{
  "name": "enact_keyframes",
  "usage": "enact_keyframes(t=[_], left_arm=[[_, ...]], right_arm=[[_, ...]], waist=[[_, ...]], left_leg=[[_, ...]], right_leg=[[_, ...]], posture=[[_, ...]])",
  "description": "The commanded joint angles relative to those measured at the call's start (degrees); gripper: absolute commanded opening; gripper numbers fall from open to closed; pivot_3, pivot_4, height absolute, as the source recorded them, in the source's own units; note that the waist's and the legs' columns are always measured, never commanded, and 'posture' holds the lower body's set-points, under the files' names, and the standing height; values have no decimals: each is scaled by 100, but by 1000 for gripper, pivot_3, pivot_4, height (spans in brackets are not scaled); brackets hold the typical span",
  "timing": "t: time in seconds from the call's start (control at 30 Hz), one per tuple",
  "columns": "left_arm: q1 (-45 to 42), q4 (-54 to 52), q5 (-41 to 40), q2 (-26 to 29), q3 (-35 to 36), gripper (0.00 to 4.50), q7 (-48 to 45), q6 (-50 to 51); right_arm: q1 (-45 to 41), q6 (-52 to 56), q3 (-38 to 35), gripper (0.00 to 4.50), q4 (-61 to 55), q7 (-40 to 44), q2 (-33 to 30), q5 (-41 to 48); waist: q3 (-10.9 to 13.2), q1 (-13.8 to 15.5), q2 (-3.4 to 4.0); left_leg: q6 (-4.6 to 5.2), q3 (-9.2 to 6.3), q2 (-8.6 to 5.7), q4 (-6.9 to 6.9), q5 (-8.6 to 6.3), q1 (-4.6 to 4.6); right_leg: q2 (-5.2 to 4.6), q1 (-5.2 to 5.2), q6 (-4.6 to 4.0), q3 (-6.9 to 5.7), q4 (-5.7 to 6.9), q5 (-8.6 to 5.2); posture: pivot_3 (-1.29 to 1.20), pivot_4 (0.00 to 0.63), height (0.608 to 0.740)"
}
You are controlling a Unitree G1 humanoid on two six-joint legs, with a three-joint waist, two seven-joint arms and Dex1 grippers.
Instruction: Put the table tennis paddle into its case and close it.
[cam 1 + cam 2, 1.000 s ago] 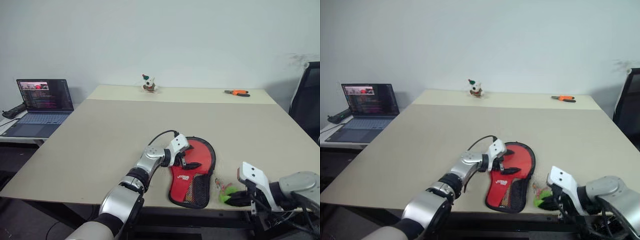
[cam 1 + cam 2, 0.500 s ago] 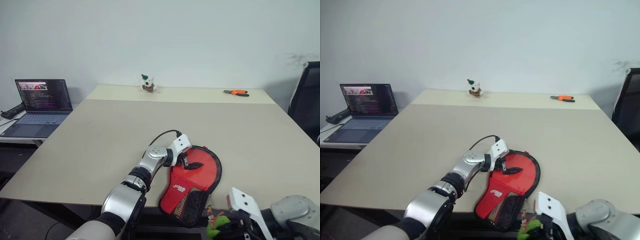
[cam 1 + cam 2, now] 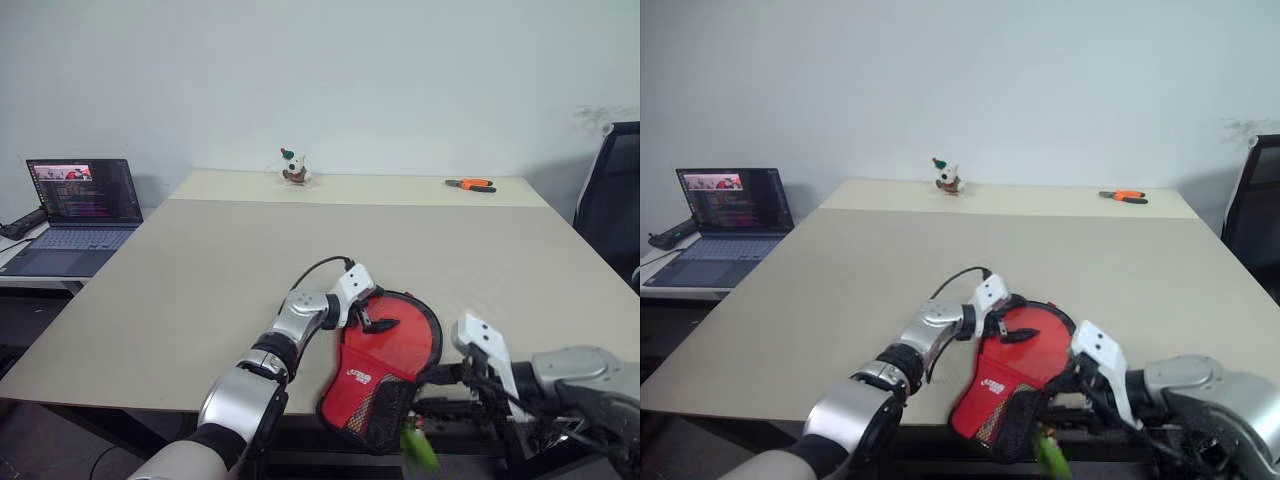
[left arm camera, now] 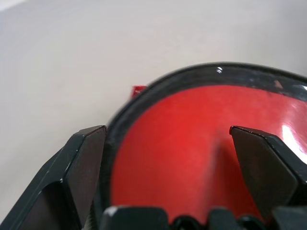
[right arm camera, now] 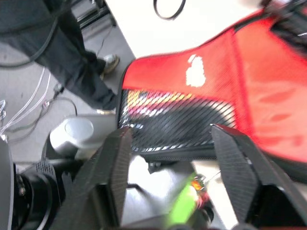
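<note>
The case [image 3: 385,350] lies red side up, logo and mesh panel showing, with its narrow end hanging over the table's front edge [image 3: 150,395]. My left gripper [image 3: 377,320] rests open on its round end, one finger at the black rim, the other over the red face [image 4: 182,143]. My right gripper [image 3: 433,390] is open just off the front edge, pointing at the mesh panel [image 5: 168,124] with nothing between its fingers. The green zipper tag [image 3: 420,452] dangles blurred below the edge. The table tennis paddle is hidden.
A laptop [image 3: 75,195] sits on a side desk to the left. A small plush toy [image 3: 293,168] and orange pliers [image 3: 472,184] lie at the table's far edge. A black chair [image 3: 612,200] stands at the right. A person's dark trouser leg [image 5: 72,52] shows below the table.
The case swung round until its narrow end hung over the front edge. My right gripper let go of the green tag, opened and rose toward the case. The tag now swings free.
</note>
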Motion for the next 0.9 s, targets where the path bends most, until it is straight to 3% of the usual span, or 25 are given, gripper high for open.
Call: enact_keyframes(t=[0.03, 0.17, 0.33, 0.53, 0.77, 0.9], left_arm=[[185, -904, -613, 338, 437, 4500, -357, 211], [768, -2398, -1301, 882, 616, 4500, -1129, 1330], [1733, -4646, -2080, 1947, 532, 4500, -2051, 3216], [2631, -6202, -2435, 2997, 438, 4500, -2496, 4081], [2989, -6707, -2584, 3235, 506, 4500, -2198, 4331], [3037, -6823, -2597, 3202, 433, 4500, -2048, 4328]], right_arm=[[-610, -379, -296, 2751, 949, -660, 296, -475], [-975, -1039, 29, 2751, 2042, -1345, 778, -1395], [-1085, -1198, 69, 2751, 2782, -1539, 1367, -1625], [-1088, -1312, 50, 2751, 3476, -1727, 1850, -1851], [-1229, -1165, 226, 2751, 3834, -1763, 2140, -1988], [-1411, -1180, 288, 1864, 4019, -1797, 2285, -2123]], waist=[[2, -31, -4], [3, -71, -2], [10, -158, 8], [15, -153, 17], [20, -147, 25], [21, -152, 28]], left_leg=[[0, 0, 2, -1, 0, 5], [0, -1, 4, -7, 0, 11], [0, -4, 6, -20, 0, 8], [0, -9, 9, -19, 0, 21], [0, -7, 9, -18, 0, 22], [0, -5, 10, -19, 0, 22]], right_leg=[[0, -1, -6, 4, 2, 4], [2, -2, -13, 14, 5, 7], [1, -11, -21, 36, 2, 5], [1, 0, -24, 41, 8, 4], [1, 1, -23, 41, 8, 4], [2, -1, -24, 41, 8, 4]], posture=[[0, 150, 740], [0, 150, 740], [0, 150, 740], [0, 150, 740], [0, 150, 740], [0, 150, 740]])
